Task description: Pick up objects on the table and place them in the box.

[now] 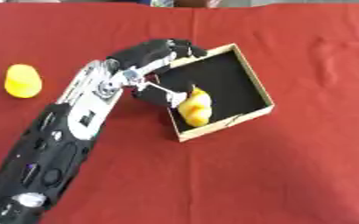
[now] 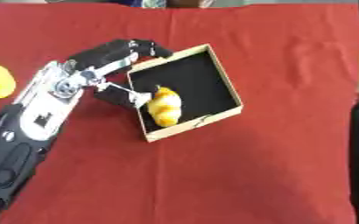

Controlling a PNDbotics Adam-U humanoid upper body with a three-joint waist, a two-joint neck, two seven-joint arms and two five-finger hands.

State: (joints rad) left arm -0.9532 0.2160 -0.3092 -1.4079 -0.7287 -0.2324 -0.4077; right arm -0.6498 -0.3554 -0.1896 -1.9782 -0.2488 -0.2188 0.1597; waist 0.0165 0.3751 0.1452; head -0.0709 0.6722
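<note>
while the left hand [image 1: 163,54] curls over the box [image 1: 253,72] rim, holding nothing, a yellow object [image 1: 195,107] lies inside.

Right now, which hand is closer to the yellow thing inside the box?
Left. The left hand is at the box's near-left wall, right beside the yellow object. The right arm shows only at the right edge of the right eye view.

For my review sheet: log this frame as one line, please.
left hand: at box near-left wall, grip unclear | yellow object: inside box | second yellow object: on red table, far left | right arm: at right edge of right eye view
</note>
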